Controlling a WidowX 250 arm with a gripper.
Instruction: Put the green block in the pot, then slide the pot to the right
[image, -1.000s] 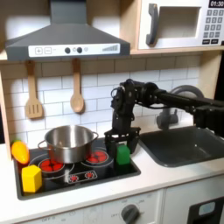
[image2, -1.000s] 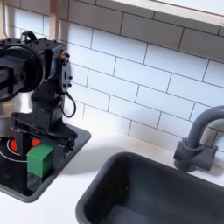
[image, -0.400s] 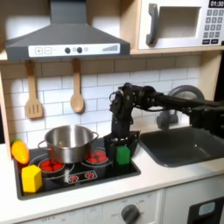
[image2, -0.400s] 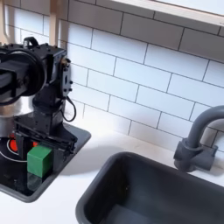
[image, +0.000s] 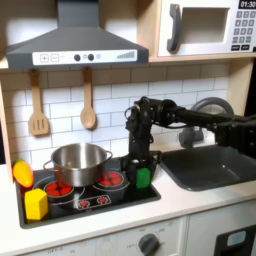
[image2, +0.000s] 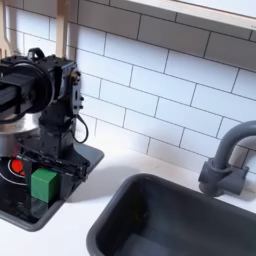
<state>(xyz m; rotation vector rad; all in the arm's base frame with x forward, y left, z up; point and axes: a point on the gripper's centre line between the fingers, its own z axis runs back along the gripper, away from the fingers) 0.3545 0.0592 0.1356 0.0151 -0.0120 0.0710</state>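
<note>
The gripper (image: 141, 165) sits low right over the green block (image2: 44, 183), fingers (image2: 23, 161) apart and straddling it on the stovetop, nothing clamped, with the pot (image: 77, 163) off toward the first exterior view's left.

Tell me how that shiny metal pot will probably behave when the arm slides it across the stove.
The pot looks wide, low and flat-bottomed, so it should slide rather than tip. Its smooth steel wall may let the gripper slip around it. It appears thin-walled, so probably light and quick to move.
</note>
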